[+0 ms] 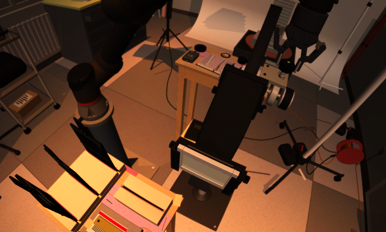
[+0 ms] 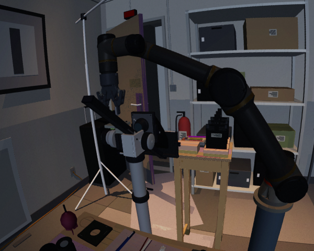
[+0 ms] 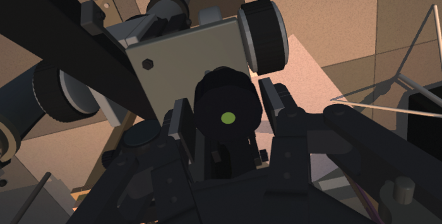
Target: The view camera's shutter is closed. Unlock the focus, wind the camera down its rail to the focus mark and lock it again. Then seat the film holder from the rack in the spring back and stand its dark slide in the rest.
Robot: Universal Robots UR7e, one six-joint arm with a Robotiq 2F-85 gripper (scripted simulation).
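The black focus lock knob (image 3: 228, 104) with a green dot stands on top of the grey rail block (image 1: 275, 75), and my open gripper (image 1: 289, 64) straddles it from above with nothing held. The view camera (image 1: 231, 115) hangs low on its slanted black rail (image 1: 263, 37), its ground-glass spring back (image 1: 207, 167) facing the near table. A ribbed focus wheel (image 1: 286, 98) sticks out of the block's side. Film holders (image 1: 93, 144) stand in the rack on the near table, beside a slotted rest (image 1: 143, 197).
The slanted rail (image 2: 106, 112) passes close beside my wrist. A light-stand pole (image 1: 350, 109) crosses on the right, with a white backdrop (image 1: 329, 43) behind. A wooden side table (image 1: 205, 62) carrying small items sits beyond the camera, whose stand column (image 2: 139, 189) rises from the floor.
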